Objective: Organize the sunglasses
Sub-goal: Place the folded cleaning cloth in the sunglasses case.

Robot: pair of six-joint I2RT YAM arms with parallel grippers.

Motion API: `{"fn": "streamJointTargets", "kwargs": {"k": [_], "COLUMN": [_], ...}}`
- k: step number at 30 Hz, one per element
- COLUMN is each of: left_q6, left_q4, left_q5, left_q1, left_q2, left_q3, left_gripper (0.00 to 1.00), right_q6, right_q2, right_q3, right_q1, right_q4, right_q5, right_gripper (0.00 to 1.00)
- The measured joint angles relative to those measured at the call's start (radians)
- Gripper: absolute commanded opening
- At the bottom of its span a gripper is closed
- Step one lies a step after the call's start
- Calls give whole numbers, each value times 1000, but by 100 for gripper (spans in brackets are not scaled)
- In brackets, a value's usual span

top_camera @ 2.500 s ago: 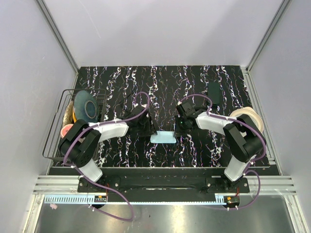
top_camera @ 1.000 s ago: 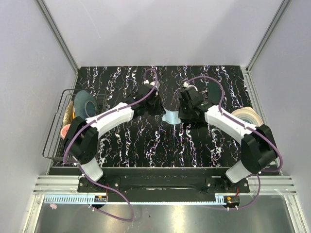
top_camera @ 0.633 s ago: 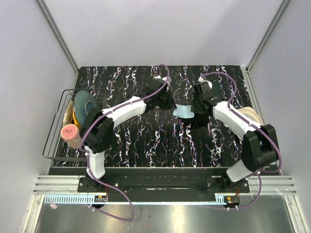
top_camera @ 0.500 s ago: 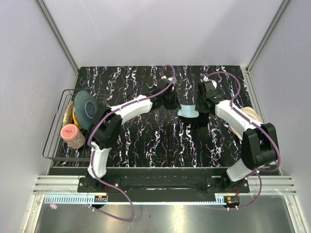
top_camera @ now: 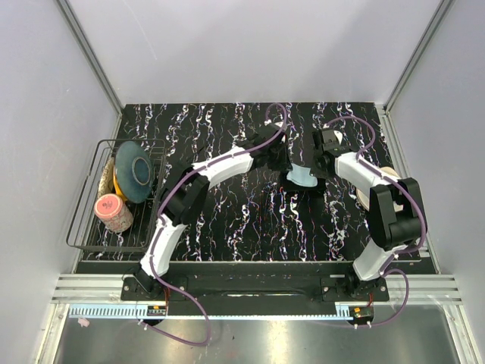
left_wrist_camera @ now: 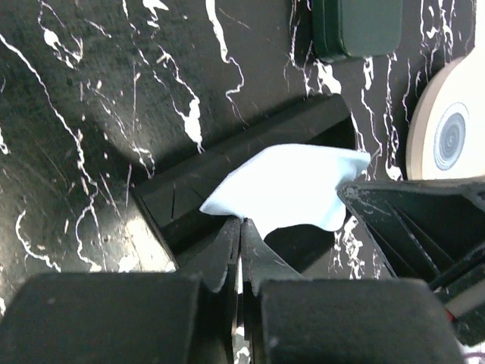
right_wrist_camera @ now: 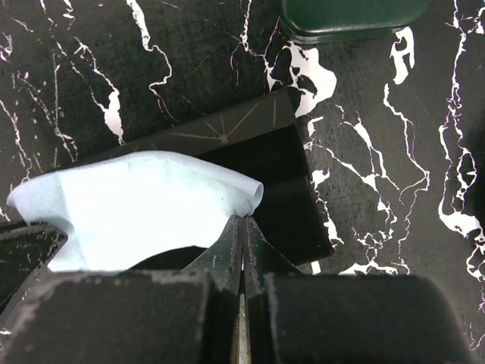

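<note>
A light blue cloth (top_camera: pixel 303 177) hangs between my two grippers a little right of the middle of the table. My left gripper (left_wrist_camera: pixel 241 221) is shut on the cloth's left corner (left_wrist_camera: pixel 292 186). My right gripper (right_wrist_camera: pixel 242 218) is shut on its right corner (right_wrist_camera: pixel 136 201). The cloth is held just above a black folding glasses case (left_wrist_camera: pixel 227 163), which also shows in the right wrist view (right_wrist_camera: pixel 280 174). A dark green case (left_wrist_camera: pixel 356 26) lies beyond it, also in the right wrist view (right_wrist_camera: pixel 348 17). No sunglasses show in any view.
A wire basket (top_camera: pixel 83 220) at the left edge holds a blue-grey plate (top_camera: pixel 134 171) and a pink-lidded jar (top_camera: pixel 111 212). A cream tape roll (left_wrist_camera: pixel 451 133) lies at the right, just past the right arm.
Both grippers have carried the cloth from the near middle of the table away and to the right, over the black case. Both arms are now stretched out further.
</note>
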Motion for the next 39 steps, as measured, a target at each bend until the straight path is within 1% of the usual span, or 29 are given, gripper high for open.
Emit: {"fn": "streamJointTargets", "kwargs": {"k": [3,13,25,27,30,31,34,35,39], "left_q6": [0,1,1,2,4,5,9,11,16], "left_q4": [-14,-95,-120,-121,-121,-121,-124,-124,-124], "left_q5": [-19,-75,-91,-91,-95,-96,-101,-103,-108], "left_q1": [-2,-13,-16,-17,-19,-19,-20,-22,-27], "left_q2": [40,89,101,105,105,106,106,106,106], "left_q3": [47,93,113,115,116,118,122,123,126], "left_gripper": [0,0,8,10,15,19,23,26,32], "right_q6": [0,0,-5,-7,-11,-14,-20,-22,-26], "right_q2": [15,56,85,91,100,103,109,110,111], "right_q3": [0,0,0,0,0,0,0,0,0], "right_q1": [-8,-15,-23,-23,-24,-24,-24,-24,-24], "right_q4": [9,31,86,95,106,109,121,123,129], "right_q5": [0,10,28,28,32,35,43,43,44], "right_gripper": [0,0,0,0,0,0,0,0,0]}}
